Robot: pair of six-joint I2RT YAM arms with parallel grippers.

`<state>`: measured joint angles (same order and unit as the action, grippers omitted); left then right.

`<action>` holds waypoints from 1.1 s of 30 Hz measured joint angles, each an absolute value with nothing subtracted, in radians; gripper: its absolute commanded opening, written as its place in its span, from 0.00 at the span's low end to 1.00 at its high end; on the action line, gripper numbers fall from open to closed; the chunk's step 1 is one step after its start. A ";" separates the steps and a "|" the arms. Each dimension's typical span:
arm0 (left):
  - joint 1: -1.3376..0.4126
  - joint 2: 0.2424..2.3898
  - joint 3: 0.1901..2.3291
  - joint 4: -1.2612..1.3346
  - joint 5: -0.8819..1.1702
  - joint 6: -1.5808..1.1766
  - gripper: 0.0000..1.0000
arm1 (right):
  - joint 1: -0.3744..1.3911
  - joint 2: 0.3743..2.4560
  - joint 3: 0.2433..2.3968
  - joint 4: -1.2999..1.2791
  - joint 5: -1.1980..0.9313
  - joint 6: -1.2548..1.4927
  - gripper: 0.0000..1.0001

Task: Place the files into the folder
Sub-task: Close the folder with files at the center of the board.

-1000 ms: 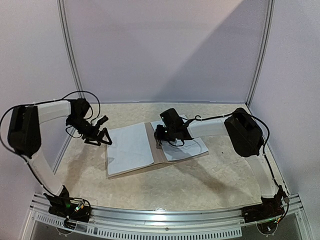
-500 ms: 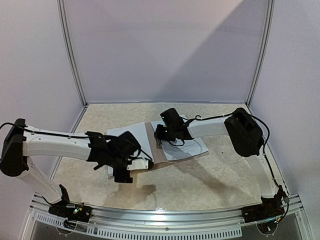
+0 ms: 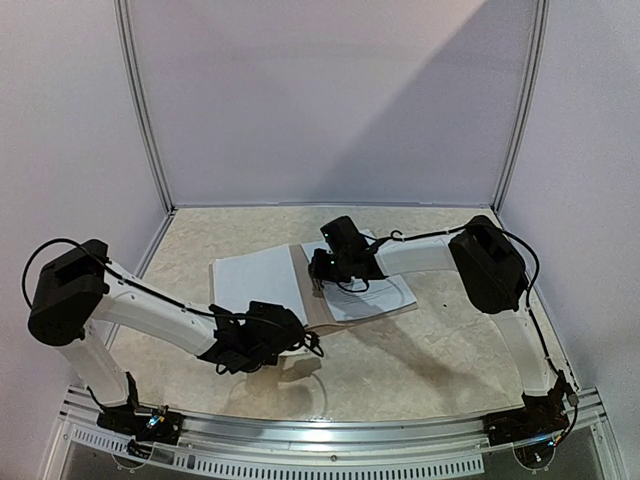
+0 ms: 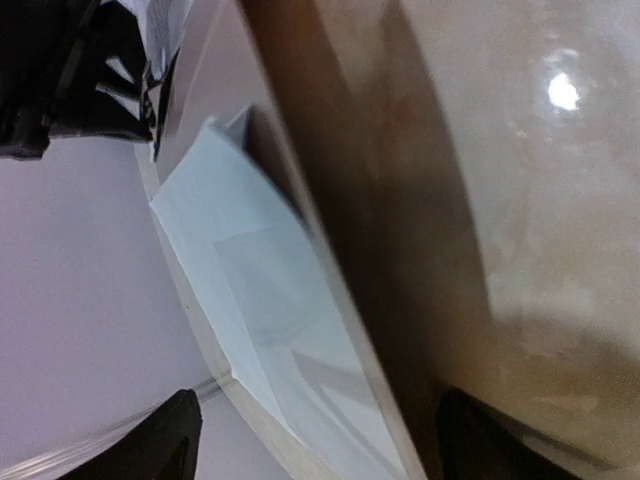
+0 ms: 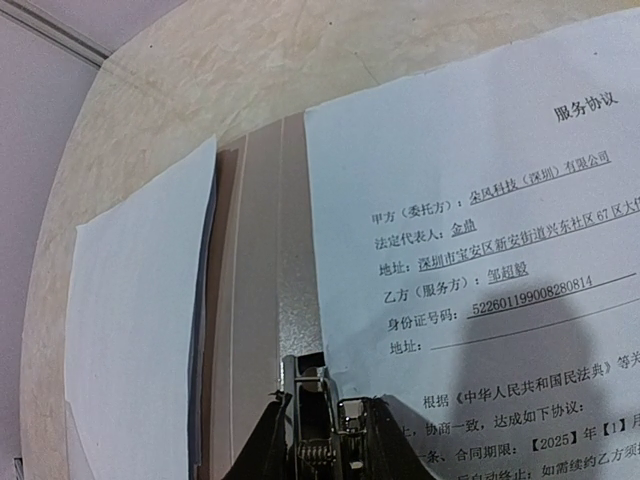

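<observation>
Tan card formed the folder [image 3: 300, 283], which lay open on the beige desk [image 3: 430, 365] with its spine running near to far at the centre. The files [image 3: 250, 285] lay on it in two parts: a blank sheet [image 3: 245, 280] covered the left half, and a printed sheet [image 3: 385, 295] with lines of black text covered the right half. The right end effector [image 3: 318, 277] was positioned over the spine. In the right wrist view its fingers [image 5: 268, 440] stood narrow, pressed against both sides of the metal clip [image 5: 305, 395] at the left edge of the printed sheet [image 5: 470, 200], with the folder spine [image 5: 260, 250] and the blank sheet [image 5: 130, 330] further left. The left arm reached low along the near side of the desk, placing the left end effector [image 3: 303, 342] at the near edge of the folder's left half. In the left wrist view its fingers [image 4: 180, 440] were spread wide, holding nothing, and the brown folder edge [image 4: 340, 200] and a raised, creased white sheet [image 4: 270, 300] ran down between them.
</observation>
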<state>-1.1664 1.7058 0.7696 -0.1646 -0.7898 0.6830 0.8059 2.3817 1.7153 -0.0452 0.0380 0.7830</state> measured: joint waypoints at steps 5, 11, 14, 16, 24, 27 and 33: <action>-1.200 1.722 0.668 0.022 -0.867 0.789 0.41 | 0.806 2.382 1.715 -0.045 0.037 0.783 0.12; -1.236 1.731 0.555 0.242 -0.910 0.968 0.23 | 0.802 2.382 1.715 -0.045 0.023 0.783 0.13; -1.237 1.731 0.534 0.328 -0.929 1.055 0.10 | 0.802 2.382 1.715 -0.045 0.020 0.783 0.17; -1.237 1.731 0.527 0.372 -0.940 1.110 0.04 | 0.801 2.382 1.715 -0.046 0.019 0.781 0.23; -1.237 1.725 0.472 0.471 -0.938 1.368 0.00 | 0.797 2.378 1.734 -0.094 -0.022 0.768 0.49; -1.237 1.692 0.453 0.487 -0.925 1.468 0.00 | 0.798 2.372 1.743 -0.122 -0.040 0.749 0.53; -1.237 1.610 0.434 0.439 -0.888 1.638 0.00 | 0.798 2.332 1.743 -0.187 -0.069 0.712 0.54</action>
<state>-1.2366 1.6104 0.4343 0.4389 -0.8879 1.6379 0.7982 2.3322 1.7432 -0.1875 -0.0689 0.7124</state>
